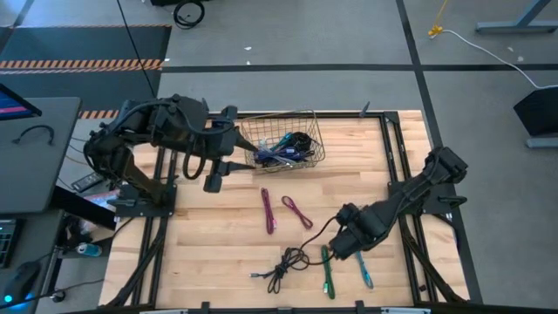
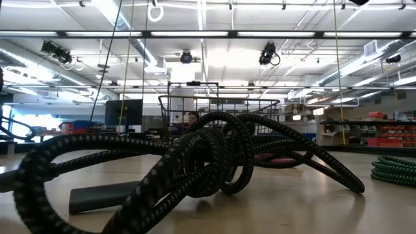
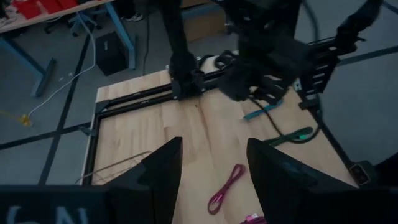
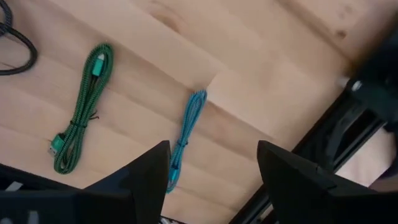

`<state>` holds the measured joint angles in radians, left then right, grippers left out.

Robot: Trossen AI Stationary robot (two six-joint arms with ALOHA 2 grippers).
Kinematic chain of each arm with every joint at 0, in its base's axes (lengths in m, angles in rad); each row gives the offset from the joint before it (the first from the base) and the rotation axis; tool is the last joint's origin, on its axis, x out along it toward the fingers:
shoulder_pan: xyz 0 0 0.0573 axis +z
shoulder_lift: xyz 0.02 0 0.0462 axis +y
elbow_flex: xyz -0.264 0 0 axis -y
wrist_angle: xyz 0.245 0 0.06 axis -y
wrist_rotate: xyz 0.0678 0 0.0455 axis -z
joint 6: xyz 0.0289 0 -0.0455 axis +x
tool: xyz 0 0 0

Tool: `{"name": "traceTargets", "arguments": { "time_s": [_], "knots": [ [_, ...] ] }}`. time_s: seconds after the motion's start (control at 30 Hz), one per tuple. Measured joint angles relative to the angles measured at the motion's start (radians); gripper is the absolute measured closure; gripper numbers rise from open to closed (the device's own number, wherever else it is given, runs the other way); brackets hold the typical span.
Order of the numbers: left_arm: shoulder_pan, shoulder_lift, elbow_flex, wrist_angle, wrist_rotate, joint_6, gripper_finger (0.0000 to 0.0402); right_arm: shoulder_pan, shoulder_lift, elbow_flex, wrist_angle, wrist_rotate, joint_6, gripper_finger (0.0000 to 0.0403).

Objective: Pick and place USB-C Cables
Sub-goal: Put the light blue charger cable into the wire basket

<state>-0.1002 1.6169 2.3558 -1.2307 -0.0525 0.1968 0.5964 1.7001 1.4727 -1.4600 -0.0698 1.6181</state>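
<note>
Several cables lie on the wooden table: a magenta one [image 1: 268,211], a purple one [image 1: 296,211], a tangled black one [image 1: 288,262], a green one [image 1: 327,270] and a teal one [image 1: 364,270]. More cables sit heaped in the wire basket [image 1: 312,131] at the far edge. My right gripper [image 1: 344,247] hovers open above the table's near right part. In the right wrist view the teal cable [image 4: 186,140] lies below its open fingers [image 4: 214,149], with the green cable [image 4: 81,118] beside it. My left gripper [image 1: 218,173] hangs open beside the basket's left end.
The black cable [image 2: 195,162] fills the low view's foreground, the green one [image 2: 396,170] lies to its right and the basket [image 2: 221,114] stands behind. Black frame rails run along the table's edges [image 1: 397,166]. Bare wood lies between basket and loose cables.
</note>
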Motion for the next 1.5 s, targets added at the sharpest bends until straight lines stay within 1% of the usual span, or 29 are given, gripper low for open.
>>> {"name": "traceTargets", "arguments": {
  "time_s": [0.23, 0.43, 0.6, 0.73, 0.93, 1.03, 1.1, 1.2, 1.27, 1.37, 1.5],
  "knots": [
    [0.059, 0.0, 0.0, -0.016, 0.0, 0.0, 0.0214, 0.04, 0.096, 0.0, 0.032, -0.06, 0.091, 0.0123],
    [0.099, 0.0, 0.0, -0.034, 0.0, -0.002, 0.0214, 0.05, 0.186, 0.0, 0.111, -0.133, 0.067, 0.0098],
    [0.114, 0.0, 0.0, -0.041, 0.0, -0.002, 0.0214, 0.052, 0.251, 0.0, 0.222, -0.143, 0.04, 0.0089],
    [0.117, 0.0, 0.0, -0.047, 0.0, -0.002, 0.0214, 0.066, 0.295, -0.004, 0.216, -0.182, 0.021, 0.0088],
    [0.116, 0.0, 0.0, -0.054, 0.0, -0.002, 0.0214, 0.115, 0.27, -0.103, 0.207, -0.302, 0.057, 0.0088],
    [0.116, 0.0, 0.0, -0.063, 0.0, -0.003, 0.0214, 0.139, 0.229, -0.181, 0.29, -0.333, 0.116, 0.0088],
    [0.116, 0.0, 0.0, -0.066, 0.0, -0.003, 0.0214, 0.15, 0.203, -0.238, 0.394, -0.33, 0.173, 0.0088],
    [0.116, 0.0, 0.0, -0.067, 0.0, -0.003, 0.0214, 0.162, 0.164, -0.323, 0.568, -0.291, 0.266, 0.0088],
    [0.116, 0.0, 0.0, -0.067, 0.0, -0.006, 0.0214, 0.168, 0.15, -0.371, 0.653, -0.257, 0.315, 0.0088],
    [0.116, 0.0, 0.0, -0.067, 0.001, -0.027, 0.0214, 0.175, 0.143, -0.422, 0.724, -0.242, 0.341, 0.0088],
    [0.116, 0.0, 0.0, -0.067, 0.001, -0.029, 0.0214, 0.177, 0.136, -0.467, 0.781, -0.24, 0.324, 0.0088]
  ]
}}
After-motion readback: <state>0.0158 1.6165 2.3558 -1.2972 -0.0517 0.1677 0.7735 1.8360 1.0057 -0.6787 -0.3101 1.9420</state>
